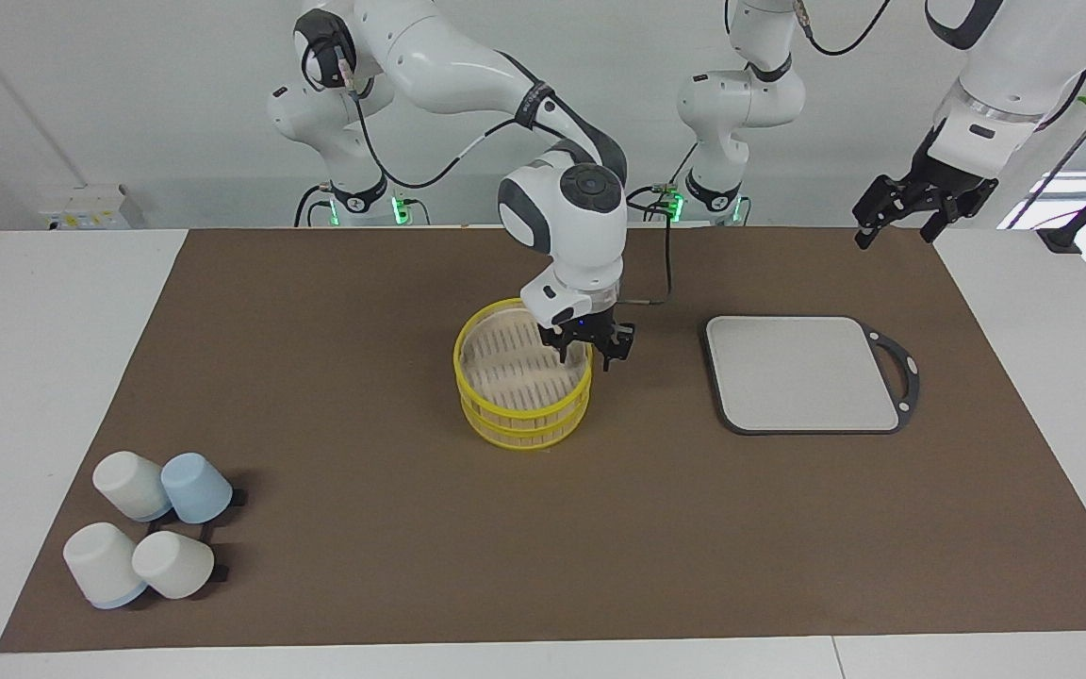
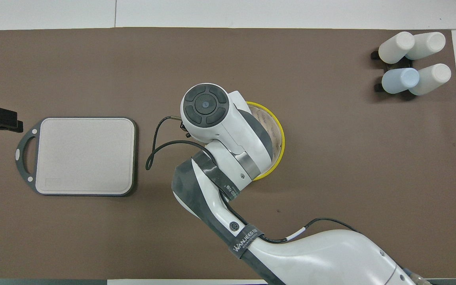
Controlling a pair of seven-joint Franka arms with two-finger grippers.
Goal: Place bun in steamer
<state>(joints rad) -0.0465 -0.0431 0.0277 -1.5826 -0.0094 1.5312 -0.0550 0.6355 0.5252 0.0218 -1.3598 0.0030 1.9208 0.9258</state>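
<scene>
Cannot find the small cream-white soft bun in either view. Judging by the task, probably down inside the round yellow-rimmed two-tier bamboo steamer (image 1: 524, 420), hidden under the wrist near the 3 o'clock rim as the facing view shows it; cannot confirm this.

Expect a light, squashy lump: easily dented, slightly tacky rather than slippery, no real weight to fight. Take hold across its short middle with a gentle squeeze, fingers well spread beforehand, and close only until the sides give a little. Pinching harder risks flattening or tearing it.

Hanging over that 3 o'clock rim of the steamer: the right end effector (image 1: 590, 356), fingers spread apart, one over the slatted floor and one at or just outside the yellow rim, nothing visible between them. From overhead, covered by its own white wrist, with only the steamer's 3 o'clock arc (image 2: 281, 138) showing.

At 3 o'clock from the steamer in the facing view, well apart on the brown mat of the counter: a flat grey square tray with a dark handle (image 1: 802, 372). At 8 o'clock, near the mat's corner: four tipped white and pale-blue cups (image 1: 152, 538).

Waiting up in the air above the mat's 1 o'clock corner: the left end effector (image 1: 892, 212), wide open and empty.
</scene>
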